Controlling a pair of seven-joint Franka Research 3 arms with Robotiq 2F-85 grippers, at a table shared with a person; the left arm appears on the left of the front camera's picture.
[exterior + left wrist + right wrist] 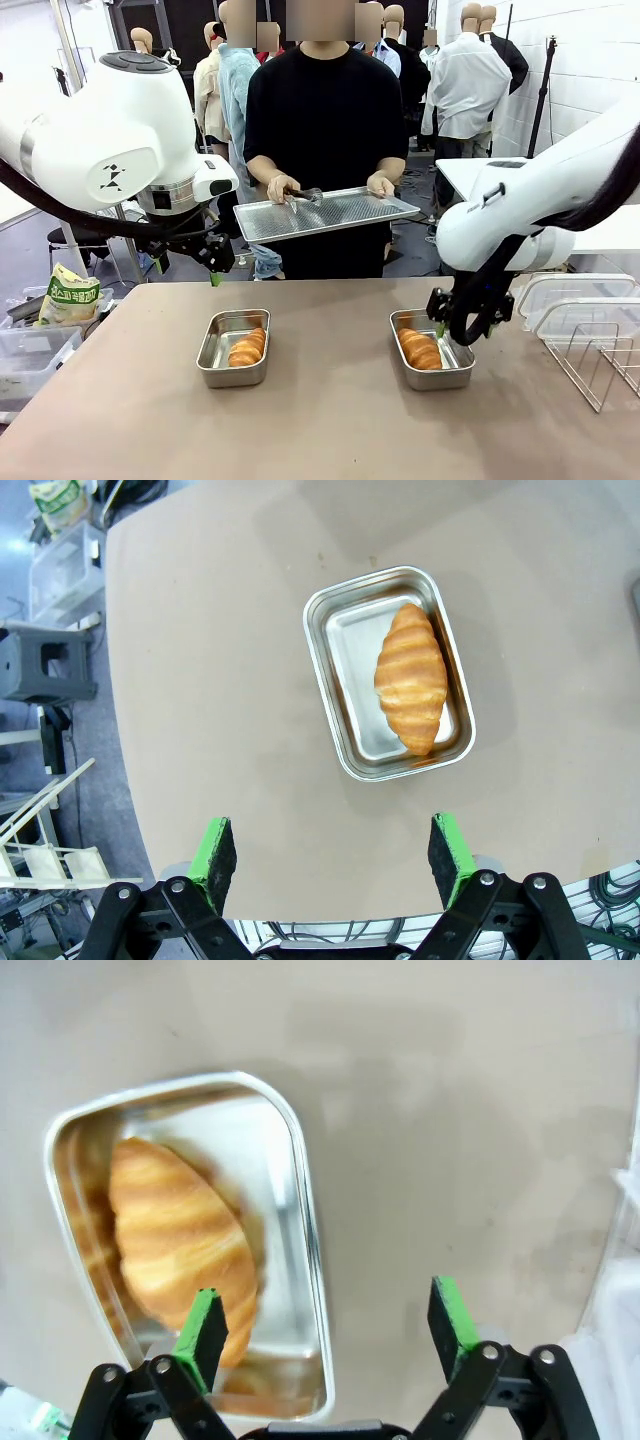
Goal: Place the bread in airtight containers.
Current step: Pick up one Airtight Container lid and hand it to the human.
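Two golden-brown ridged croissants, mid-table and well apart:
- left croissant (247, 347) lies in left tub (207, 366), rectangular stainless steel
- right croissant (420, 349) lies in right tub (456, 378)

Wrist views:
- left gripper (331, 850) is open and empty by the table's far edge
- right gripper (326, 1322) is open, one finger over the tub rim

Front view:
- a person holds a flat perforated metal tray (350, 213) bearing tongs (305, 195)
- clear plastic lids (560, 292) and a wire rack (595, 365) sit at the right edge

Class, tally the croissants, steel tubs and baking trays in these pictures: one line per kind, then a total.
Croissants: 2
Steel tubs: 2
Baking tray: 1
Total: 5
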